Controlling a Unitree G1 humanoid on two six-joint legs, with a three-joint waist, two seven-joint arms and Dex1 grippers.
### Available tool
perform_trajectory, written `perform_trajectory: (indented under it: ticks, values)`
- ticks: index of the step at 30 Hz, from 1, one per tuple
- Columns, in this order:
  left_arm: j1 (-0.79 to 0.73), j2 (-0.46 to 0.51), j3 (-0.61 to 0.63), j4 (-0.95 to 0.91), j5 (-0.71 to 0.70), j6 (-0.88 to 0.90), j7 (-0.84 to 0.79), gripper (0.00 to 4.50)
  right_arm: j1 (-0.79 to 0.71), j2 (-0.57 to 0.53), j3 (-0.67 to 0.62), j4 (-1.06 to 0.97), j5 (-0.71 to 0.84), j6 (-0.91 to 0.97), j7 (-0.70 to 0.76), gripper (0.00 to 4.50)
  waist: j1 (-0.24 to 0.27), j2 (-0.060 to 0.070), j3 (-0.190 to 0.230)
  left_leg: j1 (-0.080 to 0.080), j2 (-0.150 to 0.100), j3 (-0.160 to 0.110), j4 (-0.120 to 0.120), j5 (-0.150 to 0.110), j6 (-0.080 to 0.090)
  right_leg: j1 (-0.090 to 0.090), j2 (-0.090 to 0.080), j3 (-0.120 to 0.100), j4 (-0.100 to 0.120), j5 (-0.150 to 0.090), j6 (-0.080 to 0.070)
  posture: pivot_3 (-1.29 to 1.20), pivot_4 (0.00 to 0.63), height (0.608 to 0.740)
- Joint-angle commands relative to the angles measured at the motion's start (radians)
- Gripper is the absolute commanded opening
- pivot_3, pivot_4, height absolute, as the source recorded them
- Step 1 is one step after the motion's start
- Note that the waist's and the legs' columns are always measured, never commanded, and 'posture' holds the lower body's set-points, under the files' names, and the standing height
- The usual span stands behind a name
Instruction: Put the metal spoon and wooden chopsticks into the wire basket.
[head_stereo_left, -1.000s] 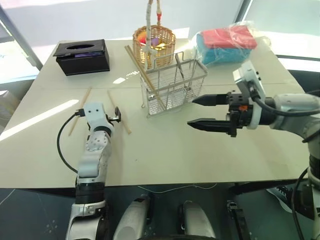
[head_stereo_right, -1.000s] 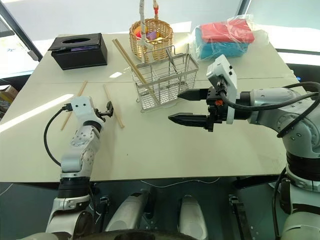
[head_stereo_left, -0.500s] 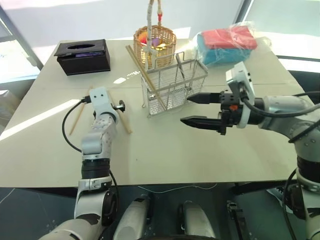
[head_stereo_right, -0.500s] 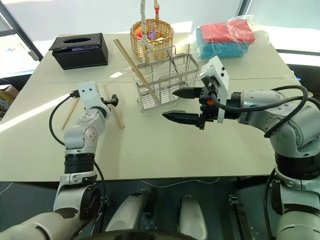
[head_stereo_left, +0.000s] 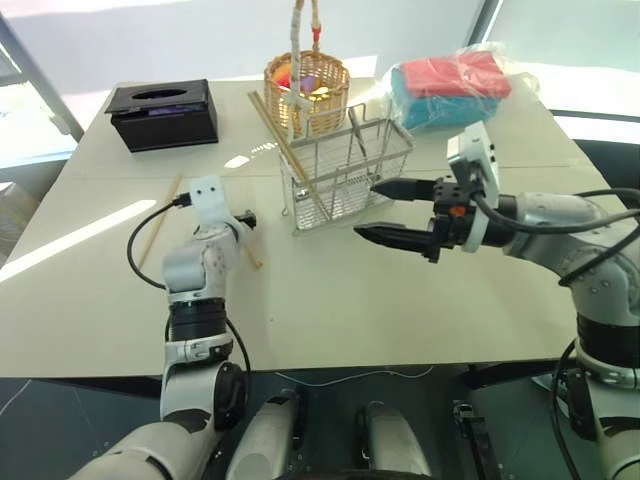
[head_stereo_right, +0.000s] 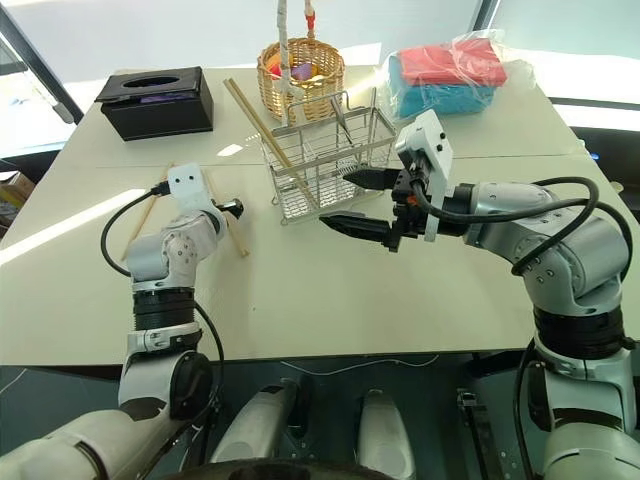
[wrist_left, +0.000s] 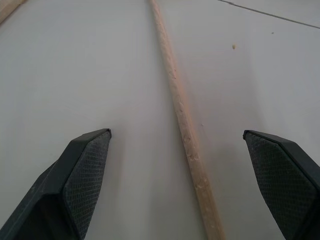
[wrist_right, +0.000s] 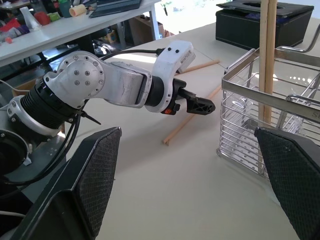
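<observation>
The wire basket (head_stereo_left: 345, 175) stands mid-table with wooden chopsticks (head_stereo_left: 275, 125) leaning out of it toward the far left. A thin shiny handle (head_stereo_left: 358, 130) inside it looks like the metal spoon. One chopstick (wrist_left: 172, 80) lies flat on the table between the fingers of my open left gripper (head_stereo_left: 248, 218), which tilts down just above it. Another chopstick (head_stereo_left: 160, 225) lies further left. My right gripper (head_stereo_left: 367, 208) hovers open and empty just right of the basket, pointing at it. The right wrist view shows the basket (wrist_right: 250, 125) and the left gripper (wrist_right: 197, 105).
A black tissue box (head_stereo_left: 165, 110) sits at the far left. A round wicker basket (head_stereo_left: 307, 85) with a tall handle stands right behind the wire basket. A plastic bag of red and blue cloths (head_stereo_left: 455, 85) lies at the far right.
My left gripper has tipped downward and edged forward over the chopstick on the table. The right gripper's fingertips have swung a little closer to the wire basket.
</observation>
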Motion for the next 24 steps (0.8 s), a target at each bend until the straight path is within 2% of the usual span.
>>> perform_trajectory:
  ticks: [1, 4, 5, 6, 13, 14, 19, 24]
  values:
    - [-0.007, -0.013, 0.029, 0.005, -0.003, 0.039, 0.026, 4.5, -0.005, -0.002, -0.026, -0.018, 0.015, -0.009, -0.002, 4.42, 0.0, 0.0, 0.0, 0.0, 0.0, 0.0, 0.0, 0.0, 0.0, 0.0, 0.0, 0.0, 0.0, 0.0, 0.0, 0.0, 0.15, 0.74]
    - [-0.012, -0.002, 0.015, 0.011, 0.016, 0.056, 0.034, 4.5, -0.008, -0.008, -0.034, -0.015, 0.025, -0.001, 0.001, 4.42, 0.0, 0.0, 0.0, 0.001, 0.0, 0.0, 0.0, 0.0, 0.0, 0.001, 0.0, 0.0, 0.0, 0.0, 0.0, 0.0, 0.15, 0.74]
    - [-0.012, 0.005, 0.004, 0.013, 0.024, 0.059, 0.031, 3.98, -0.008, -0.01, -0.036, -0.014, 0.027, 0.0, 0.001, 4.5, -0.001, 0.0, 0.0, 0.001, 0.0, 0.0, 0.0, 0.0, 0.0, 0.001, 0.0, 0.0, 0.0, 0.0, 0.0, 0.0, 0.15, 0.74]
    - [-0.012, 0.01, -0.005, 0.013, 0.031, 0.061, 0.029, 3.69, -0.009, -0.012, -0.037, -0.013, 0.028, 0.0, 0.002, 4.5, 0.0, 0.0, 0.0, 0.001, 0.0, 0.0, 0.0, 0.0, -0.001, 0.001, 0.0, 0.0, 0.0, 0.0, 0.0, 0.0, 0.15, 0.74]
    - [-0.007, 0.012, -0.016, 0.001, 0.06, 0.088, 0.034, 0.24, -0.016, -0.006, -0.043, -0.004, 0.025, -0.003, -0.004, 4.5, 0.007, 0.0, 0.0, 0.001, 0.0, 0.0, 0.001, 0.0, -0.001, 0.001, 0.0, 0.0, 0.0, 0.0, 0.0, 0.0, 0.15, 0.74]
    - [-0.005, 0.01, -0.012, -0.003, 0.061, 0.093, 0.036, 0.05, -0.016, -0.006, -0.043, -0.003, 0.025, -0.004, -0.004, 4.5, 0.009, 0.0, 0.0, 0.001, 0.0, 0.0, 0.001, 0.0, -0.001, 0.001, 0.0, 0.0, 0.0, 0.0, 0.0, 0.0, 0.15, 0.74]
    - [0.003, 0.009, 0.012, -0.029, 0.044, 0.094, 0.019, 0.05, -0.016, -0.005, -0.04, 0.011, 0.017, -0.01, -0.002, 4.5, 0.023, 0.0, 0.0, 0.001, 0.0, 0.0, 0.001, 0.0, -0.001, 0.001, 0.0, 0.0, 0.0, 0.0, 0.0, 0.0, 0.15, 0.74]
    - [-0.048, 0.157, -0.049, -0.086, 0.055, -0.192, -0.146, 0.05, -0.008, 0.001, -0.05, 0.017, 0.018, -0.014, -0.012, 4.5, 0.023, -0.002, 0.001, 0.0, 0.0, 0.0, 0.001, 0.0, -0.001, -0.001, 0.001, 0.001, 0.0, 0.001, -0.001, 0.0, 0.15, 0.74]
